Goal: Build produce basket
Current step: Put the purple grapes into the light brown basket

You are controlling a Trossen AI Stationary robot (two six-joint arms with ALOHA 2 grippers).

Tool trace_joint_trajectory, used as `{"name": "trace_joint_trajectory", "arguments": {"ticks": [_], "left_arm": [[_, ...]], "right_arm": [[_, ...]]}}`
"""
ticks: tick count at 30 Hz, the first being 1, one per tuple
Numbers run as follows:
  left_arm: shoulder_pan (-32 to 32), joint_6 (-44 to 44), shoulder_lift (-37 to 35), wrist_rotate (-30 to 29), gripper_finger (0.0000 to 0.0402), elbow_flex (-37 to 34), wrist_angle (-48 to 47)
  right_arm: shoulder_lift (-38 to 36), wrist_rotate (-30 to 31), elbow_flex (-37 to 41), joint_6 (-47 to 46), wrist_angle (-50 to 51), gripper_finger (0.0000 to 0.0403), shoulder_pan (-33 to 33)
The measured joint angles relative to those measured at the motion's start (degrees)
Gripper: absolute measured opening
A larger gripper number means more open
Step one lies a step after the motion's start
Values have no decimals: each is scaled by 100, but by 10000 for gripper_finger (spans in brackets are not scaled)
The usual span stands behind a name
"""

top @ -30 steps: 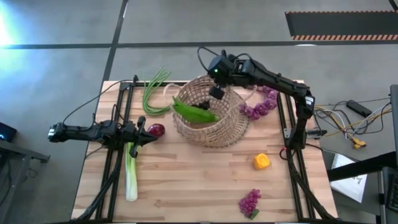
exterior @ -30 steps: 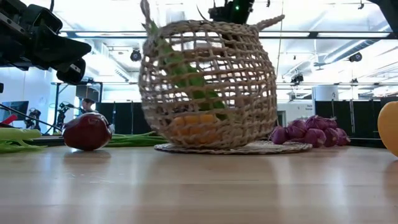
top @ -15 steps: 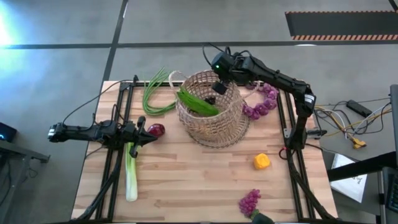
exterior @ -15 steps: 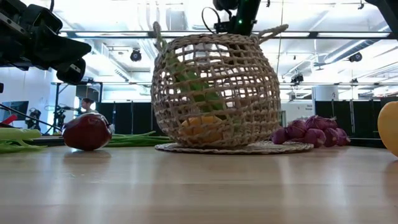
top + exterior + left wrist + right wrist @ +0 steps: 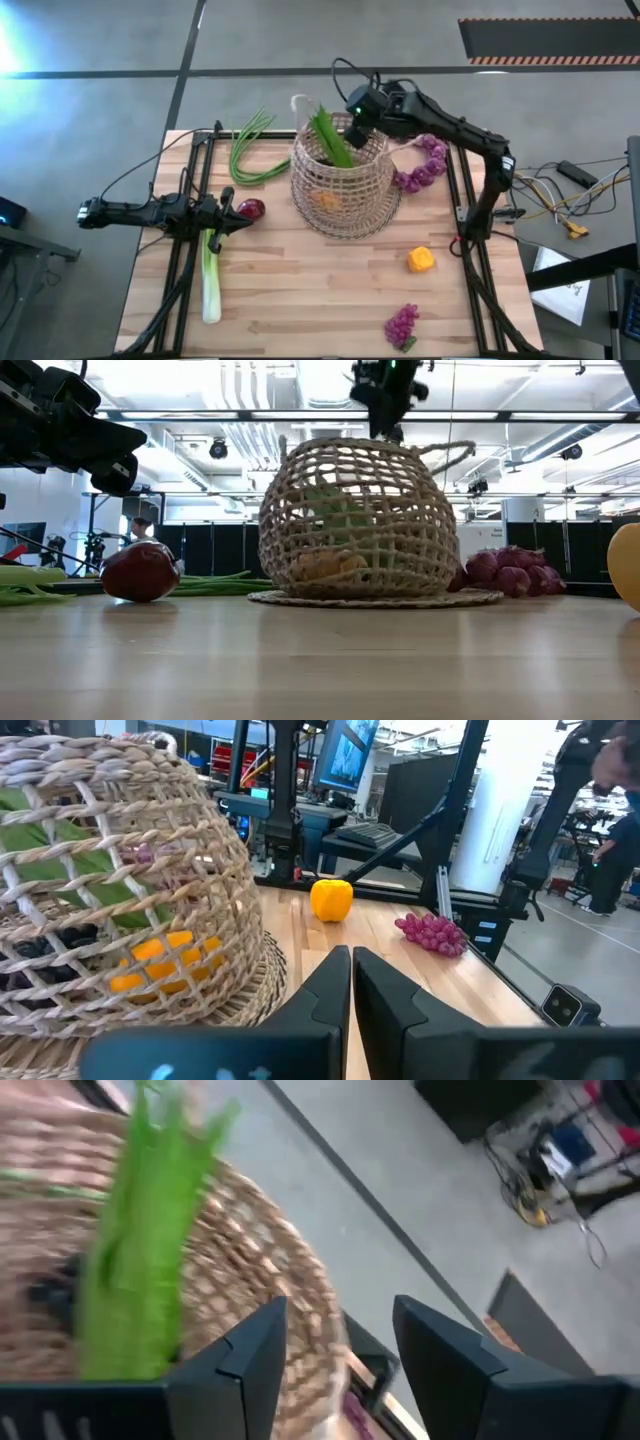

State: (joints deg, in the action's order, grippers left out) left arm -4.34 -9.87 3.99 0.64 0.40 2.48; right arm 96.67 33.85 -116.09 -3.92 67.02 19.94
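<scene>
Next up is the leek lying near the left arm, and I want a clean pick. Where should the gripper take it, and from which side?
Grip the leek near the middle of its pale stalk, coming straight down, fingers spanning its narrow width. It lies flat on the table, long axis running front to back, with bare wood on its right and the black frame close on its left. The left gripper, fingers together, sits just beyond its green end, beside the red onion.

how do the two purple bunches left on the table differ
The far bunch is red onions, long and curved, strung out beside the basket near the table's back right. The near grape bunch is a short compact clump alone by the front edge, well clear of the basket. The far one lies close under the right gripper; no arm is near the other. Both are purple and outside the basket.
</scene>
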Motion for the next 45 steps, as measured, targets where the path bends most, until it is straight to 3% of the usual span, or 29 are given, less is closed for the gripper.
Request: {"name": "trace_joint_trajectory", "arguments": {"ticks": [7, 12, 18, 25, 32, 39, 45], "left_arm": [[-2, -1, 0, 1, 0, 0, 2], [0, -2, 0, 2, 0, 0, 2], [-1, -1, 0, 2, 0, 0, 2], [-1, -1, 0, 0, 0, 0, 2], [-1, -2, 4, 1, 0, 0, 1], [-2, 0, 11, 2, 0, 0, 4], [0, -1, 11, 0, 0, 0, 2]], "right_arm": [[-286, 48, 122, -247, 4, 154, -1690], [-283, 585, 418, -614, -2, 133, -3259], [-283, 1244, 970, -1742, -27, 113, -4874], [-283, 1237, 1823, -3385, -345, 95, -6173], [-283, 526, 2551, -4880, -344, 79, -6997], [-283, -654, 2933, -6601, -256, 69, -7234], [-283, -1484, 3323, -7784, -260, 104, -7258]]}}
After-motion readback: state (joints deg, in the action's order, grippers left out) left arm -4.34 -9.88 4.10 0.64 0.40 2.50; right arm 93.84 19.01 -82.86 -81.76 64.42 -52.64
